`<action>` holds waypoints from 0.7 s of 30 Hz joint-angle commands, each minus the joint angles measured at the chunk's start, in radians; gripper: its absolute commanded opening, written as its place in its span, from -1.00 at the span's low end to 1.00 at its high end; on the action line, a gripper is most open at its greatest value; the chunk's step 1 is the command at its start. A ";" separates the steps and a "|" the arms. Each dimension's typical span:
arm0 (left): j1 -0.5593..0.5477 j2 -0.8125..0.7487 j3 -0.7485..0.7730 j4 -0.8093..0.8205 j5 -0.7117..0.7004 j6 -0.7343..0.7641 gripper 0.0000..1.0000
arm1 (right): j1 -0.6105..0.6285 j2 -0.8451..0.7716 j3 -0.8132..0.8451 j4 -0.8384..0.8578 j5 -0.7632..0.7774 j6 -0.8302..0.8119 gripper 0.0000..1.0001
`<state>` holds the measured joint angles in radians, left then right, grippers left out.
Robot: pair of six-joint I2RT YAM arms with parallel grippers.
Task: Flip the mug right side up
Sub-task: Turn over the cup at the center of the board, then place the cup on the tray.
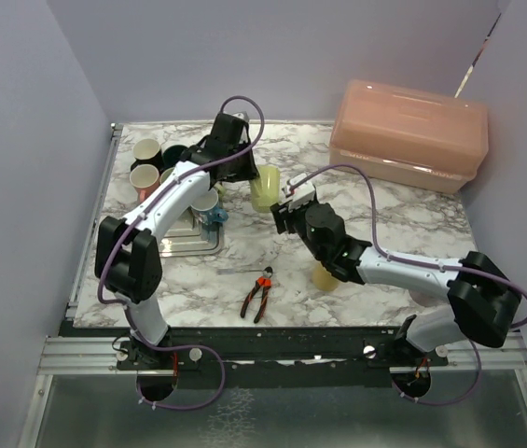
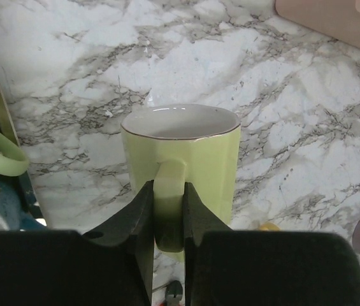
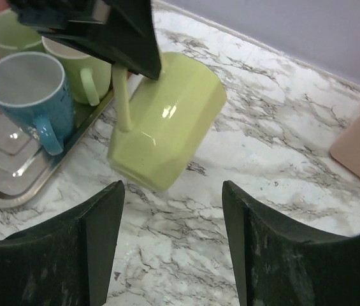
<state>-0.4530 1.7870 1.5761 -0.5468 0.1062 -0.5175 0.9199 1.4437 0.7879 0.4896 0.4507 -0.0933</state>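
Note:
The light green mug (image 1: 265, 189) hangs tilted well above the marble table (image 1: 384, 224), near its middle. My left gripper (image 2: 168, 210) is shut on the mug's handle (image 2: 169, 191), with the mug's open mouth (image 2: 180, 121) visible to the left wrist camera. In the right wrist view the mug (image 3: 167, 121) shows its side and base, with the left gripper (image 3: 143, 60) above it on the handle. My right gripper (image 3: 173, 188) is open just in front of the mug's base, touching nothing. In the top view the right gripper (image 1: 286, 213) is right next to the mug.
A metal tray (image 1: 198, 245) at the left holds a blue mug (image 3: 27, 89) and green mugs (image 3: 81, 67). More mugs (image 1: 146, 163) stand at the back left. Red-handled pliers (image 1: 258, 294) lie near the front edge. A pink lidded box (image 1: 408, 131) fills the back right. A yellow object (image 1: 324, 277) sits under the right arm.

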 commanded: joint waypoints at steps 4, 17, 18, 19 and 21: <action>-0.002 -0.294 -0.081 0.144 -0.235 0.121 -1.00 | -0.064 -0.052 0.004 -0.013 0.077 0.276 0.33; -0.002 -0.942 -0.634 0.366 -0.756 0.186 -1.00 | -0.146 0.023 0.136 -0.109 -0.012 0.442 0.33; -0.002 -0.975 -0.666 0.374 -0.795 0.191 -1.00 | -0.149 0.026 0.138 -0.112 -0.020 0.446 0.33; -0.002 -1.001 -0.701 0.384 -0.832 0.195 -1.00 | -0.151 0.029 0.140 -0.114 -0.024 0.449 0.33; -0.001 -1.050 -0.772 0.425 -0.877 0.207 -1.00 | -0.154 0.035 0.145 -0.122 -0.032 0.453 0.33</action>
<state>-0.4538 0.8227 0.9108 -0.2844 -0.5575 -0.3420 0.7742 1.4551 0.9073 0.4084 0.4553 0.3187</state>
